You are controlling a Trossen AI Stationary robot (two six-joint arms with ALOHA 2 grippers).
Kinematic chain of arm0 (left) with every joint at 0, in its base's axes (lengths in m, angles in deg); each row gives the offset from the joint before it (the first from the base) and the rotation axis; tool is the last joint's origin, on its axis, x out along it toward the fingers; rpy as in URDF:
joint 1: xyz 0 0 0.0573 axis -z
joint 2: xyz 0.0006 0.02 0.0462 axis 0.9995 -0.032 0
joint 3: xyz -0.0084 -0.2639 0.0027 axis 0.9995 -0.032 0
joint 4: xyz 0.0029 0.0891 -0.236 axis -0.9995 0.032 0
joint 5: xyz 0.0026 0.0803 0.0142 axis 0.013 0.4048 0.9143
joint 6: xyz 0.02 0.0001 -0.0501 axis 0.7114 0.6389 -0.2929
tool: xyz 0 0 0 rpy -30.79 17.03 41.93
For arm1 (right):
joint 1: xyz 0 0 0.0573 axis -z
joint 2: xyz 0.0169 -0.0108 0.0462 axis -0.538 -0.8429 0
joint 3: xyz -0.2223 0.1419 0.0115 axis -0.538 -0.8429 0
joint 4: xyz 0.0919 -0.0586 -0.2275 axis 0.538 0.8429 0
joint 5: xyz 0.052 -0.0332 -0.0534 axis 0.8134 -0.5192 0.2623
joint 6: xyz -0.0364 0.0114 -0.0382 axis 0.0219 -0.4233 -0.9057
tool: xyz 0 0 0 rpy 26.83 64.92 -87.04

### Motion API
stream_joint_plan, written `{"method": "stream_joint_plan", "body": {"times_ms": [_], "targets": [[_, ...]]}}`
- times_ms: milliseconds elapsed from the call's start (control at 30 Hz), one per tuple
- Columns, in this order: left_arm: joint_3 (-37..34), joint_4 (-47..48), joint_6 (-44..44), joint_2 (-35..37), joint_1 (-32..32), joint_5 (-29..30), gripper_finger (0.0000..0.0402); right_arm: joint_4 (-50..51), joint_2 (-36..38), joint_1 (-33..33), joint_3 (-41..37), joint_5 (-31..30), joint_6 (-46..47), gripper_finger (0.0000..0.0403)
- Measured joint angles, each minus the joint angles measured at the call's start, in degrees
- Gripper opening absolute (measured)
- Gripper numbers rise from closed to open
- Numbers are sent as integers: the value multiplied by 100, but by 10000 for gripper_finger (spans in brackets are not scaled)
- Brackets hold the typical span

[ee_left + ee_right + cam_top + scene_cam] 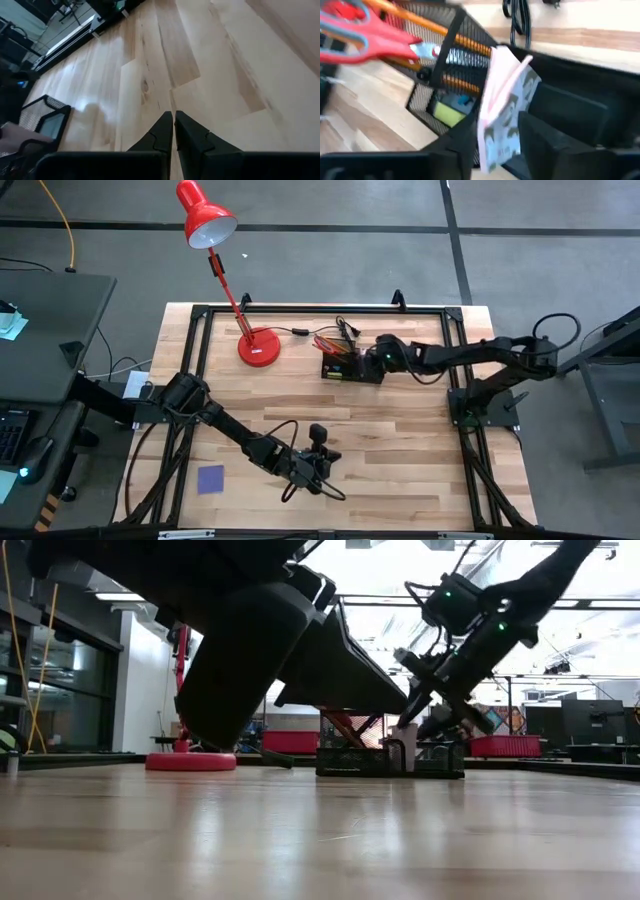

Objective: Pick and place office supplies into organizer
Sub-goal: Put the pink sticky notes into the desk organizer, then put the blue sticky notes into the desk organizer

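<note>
In the high view, the left gripper (322,465) sits low at the bottom centre of the wooden counter (400,450), its jaws pressed together and holding nothing. A blue-purple pad (211,479) lies on the counter at lower left. Farther up, at upper centre, the right gripper (372,364) reaches into the black organizer (346,366); its jaws are spread either side of a pink sticky pad (502,107) standing on edge inside. Red scissors (367,31) and orange pencils (447,42) stick out of the organizer. The red lamp (258,346) stands just left of it.
</note>
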Motion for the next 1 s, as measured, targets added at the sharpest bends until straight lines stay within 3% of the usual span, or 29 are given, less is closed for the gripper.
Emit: {"method": "stream_joint_plan", "body": {"times_ms": [167, 367, 600, 733, 833, 1000], "targets": [[0, -98, 0, 2, 0, -266, 12, 1652, 0, 13, 681, -62, -295, 193], [0, -84, 0, 2, 0, -375, 12, 2937, 0, -15, 1331, -607, -643, 227], [0, -75, 0, 2, 0, -377, 12, 3895, 0, -132, 1901, -1430, -918, 215], [0, 41, 85, 2, 0, -482, 12, 3872, 2, -278, 1868, -1488, -1424, 202], [0, 303, 62, 2, 2, -506, 12, 3815, 2, -588, 1696, -1549, -1656, 200], [0, 292, -341, 2, 4, -447, 12, 4035, 62, -1257, 1523, -2303, -1710, 202]]}}
